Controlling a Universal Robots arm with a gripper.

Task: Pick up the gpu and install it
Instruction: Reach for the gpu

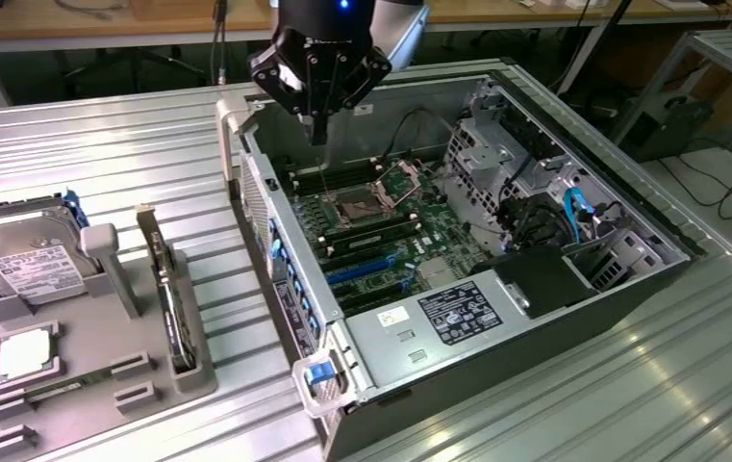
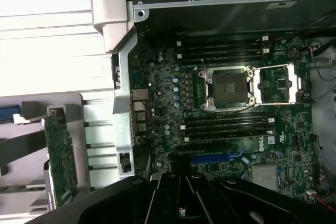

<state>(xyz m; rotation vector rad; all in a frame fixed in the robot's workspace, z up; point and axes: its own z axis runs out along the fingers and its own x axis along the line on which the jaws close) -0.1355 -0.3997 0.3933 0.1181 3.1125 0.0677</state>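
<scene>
Pincer [image 1: 318, 133], black, two-fingered: narrow, tips drawn together, empty, hanging over the open grey metal computer case [image 1: 519, 385] at its memory-slot end. Gpu [image 1: 166, 289], thin dark circuit card: upright on edge in grey slotted plastic holder [image 1: 96, 404] beside the case, on the exterior view's left.

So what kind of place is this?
Likely a robotics lab bench for computer assembly: an open computer case on a ribbed metal table, a parts tray holding the gpu, and the gripper above the case.
</scene>
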